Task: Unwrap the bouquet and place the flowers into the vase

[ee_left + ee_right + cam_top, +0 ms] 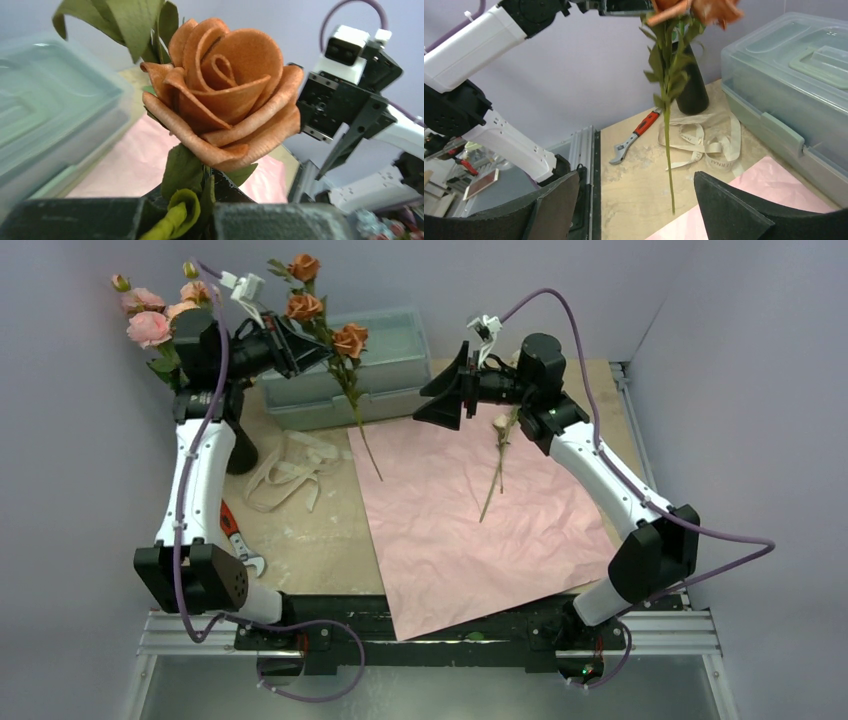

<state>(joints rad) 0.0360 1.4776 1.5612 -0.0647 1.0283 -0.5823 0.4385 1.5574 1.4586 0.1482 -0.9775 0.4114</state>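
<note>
While the left gripper (pixel 303 348) is clamped on the green stem of the orange-brown roses (pixel 350 340), the spray is held in the air at eleven o'clock of the table (pixel 310 550), in front of the pale green toolbox (pixel 390 360), with the stem hanging down toward the far left corner of the pink paper (pixel 470 530). The right gripper (pixel 445 390) is raised at twelve o'clock, its jaws spread wide apart with nothing between them. Two pale roses are laid on the paper, which is spread flat from the centre toward five o'clock. The black vase (pixel 243 450) is stood at ten o'clock, largely hidden behind the left arm, and pink roses (pixel 150 325) are seen above it. The beige ribbon (pixel 290 475) is left loose on the table just beside the vase, and a red-handled wrench (pixel 238 540) is seen at eight o'clock.
</note>
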